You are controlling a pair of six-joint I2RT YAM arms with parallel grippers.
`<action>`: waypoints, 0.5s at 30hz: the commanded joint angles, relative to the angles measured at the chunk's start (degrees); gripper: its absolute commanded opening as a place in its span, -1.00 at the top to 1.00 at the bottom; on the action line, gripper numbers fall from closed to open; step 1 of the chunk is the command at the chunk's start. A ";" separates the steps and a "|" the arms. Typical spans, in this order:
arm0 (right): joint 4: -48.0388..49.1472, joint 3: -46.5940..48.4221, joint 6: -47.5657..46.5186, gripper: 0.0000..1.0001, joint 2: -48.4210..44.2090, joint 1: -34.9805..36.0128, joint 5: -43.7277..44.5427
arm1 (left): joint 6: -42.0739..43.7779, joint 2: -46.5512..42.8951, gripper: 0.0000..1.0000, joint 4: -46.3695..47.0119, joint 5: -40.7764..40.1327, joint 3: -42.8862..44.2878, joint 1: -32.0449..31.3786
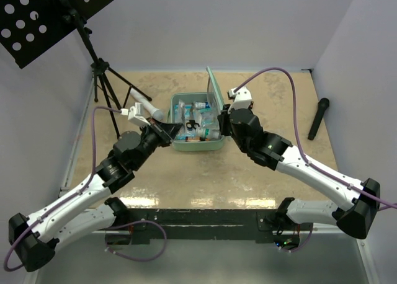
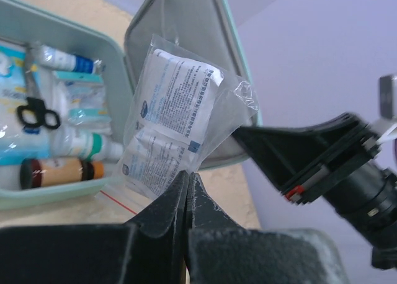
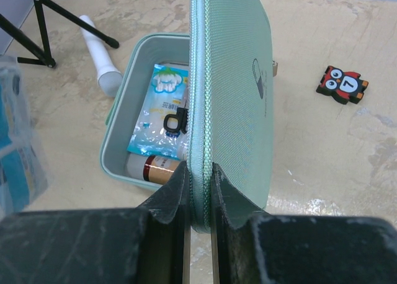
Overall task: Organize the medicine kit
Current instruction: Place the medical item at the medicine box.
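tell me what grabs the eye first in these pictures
The mint-green soft zip medicine kit lies open at the centre of the beige tabletop. Its lid stands upright on edge, clamped by the right pincer. At the kit's left side, the left pincer is shut on a clear plastic bag of white printed sachets, held up off the table.

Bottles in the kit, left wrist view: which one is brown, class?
The brown bottle, lying along the kit's near wall; the blue-banded bottle and the green-banded bottle are white.
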 commanded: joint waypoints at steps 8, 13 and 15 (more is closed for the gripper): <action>-5.07 -0.10 0.98 1.00 0.87 0.10 -1.58 | -12.88 16.55 1.00 38.79 25.52 3.12 11.65; -5.51 0.16 0.98 1.00 0.87 0.02 -1.05 | -19.29 24.65 1.00 50.48 30.30 4.02 12.27; -5.86 0.42 0.98 1.00 0.87 0.02 -0.97 | -21.05 26.32 1.00 53.64 30.30 3.58 12.36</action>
